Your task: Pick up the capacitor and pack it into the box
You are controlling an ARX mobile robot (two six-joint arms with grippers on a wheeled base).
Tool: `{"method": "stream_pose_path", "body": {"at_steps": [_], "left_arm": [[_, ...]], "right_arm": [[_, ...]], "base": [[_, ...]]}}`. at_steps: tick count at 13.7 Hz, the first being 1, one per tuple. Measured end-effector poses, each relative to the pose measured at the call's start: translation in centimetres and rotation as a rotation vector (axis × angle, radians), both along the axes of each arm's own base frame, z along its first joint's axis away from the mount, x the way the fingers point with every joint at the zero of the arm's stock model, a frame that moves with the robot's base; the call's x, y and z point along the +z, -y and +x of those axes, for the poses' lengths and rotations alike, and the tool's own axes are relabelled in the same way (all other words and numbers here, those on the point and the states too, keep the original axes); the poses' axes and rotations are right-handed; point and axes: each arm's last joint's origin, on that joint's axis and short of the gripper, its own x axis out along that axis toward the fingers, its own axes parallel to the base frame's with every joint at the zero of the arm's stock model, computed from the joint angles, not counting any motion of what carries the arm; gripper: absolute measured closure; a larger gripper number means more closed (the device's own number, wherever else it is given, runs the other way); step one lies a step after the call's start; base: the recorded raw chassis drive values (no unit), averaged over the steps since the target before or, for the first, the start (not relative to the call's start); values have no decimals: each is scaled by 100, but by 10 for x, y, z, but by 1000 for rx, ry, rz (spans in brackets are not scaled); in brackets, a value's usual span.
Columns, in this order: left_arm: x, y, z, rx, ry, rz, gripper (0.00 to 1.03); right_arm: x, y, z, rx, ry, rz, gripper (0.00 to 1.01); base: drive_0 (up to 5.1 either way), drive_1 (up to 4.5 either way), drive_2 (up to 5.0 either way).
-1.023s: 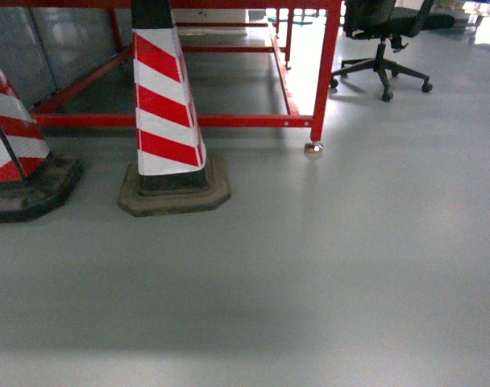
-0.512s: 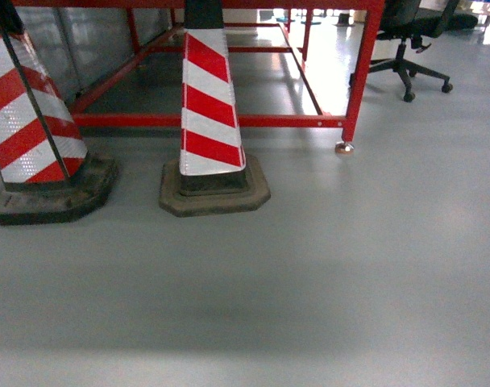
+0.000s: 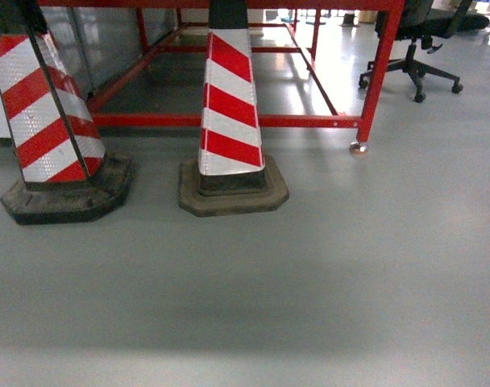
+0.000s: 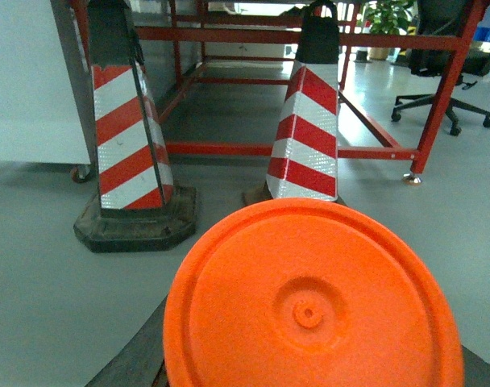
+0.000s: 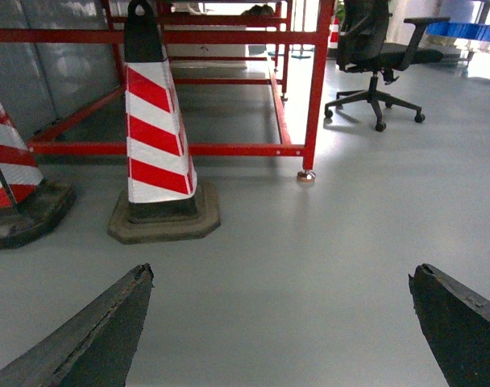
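- Task status: no pale pink box and no capacitor appears in any view; judged barely begun, picking and packing both remain.
- Left gripper: fingers partly hidden behind a round orange plastic disc; they are holding it.
- Two red-and-white striped cones on dark rubber bases stand ahead, blocking straight travel.
- Red steel frame, black office chair beyond.
- Right gripper: dark fingers spread wide, nothing between.

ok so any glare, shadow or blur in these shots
Head view: a soft dark shadow band crosses the grey floor, with bright window glare under the red frame. Left wrist view: the orange lid fills the foreground, slightly soft. Right wrist view: sharp traffic cone, and the right hand's dark fingers spread wide apart.
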Motion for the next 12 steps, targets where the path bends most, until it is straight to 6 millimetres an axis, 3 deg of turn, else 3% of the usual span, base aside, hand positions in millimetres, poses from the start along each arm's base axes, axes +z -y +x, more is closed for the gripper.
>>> {"method": "stream_pose_path", "body": {"at_steps": [1,8,12], "left_arm": [[0,0,0,0,0,0,59],[0,0,0,-2,-1,0,59],[0,0,0,-3,0,0,59]], "right_arm": [[0,0,0,0,0,0,3],[0,0,0,-1,-1,0,3],[0,0,0,-2,1,0,3]], "base": [[0,0,0],[262,209,-513],[17,402,-369]]}}
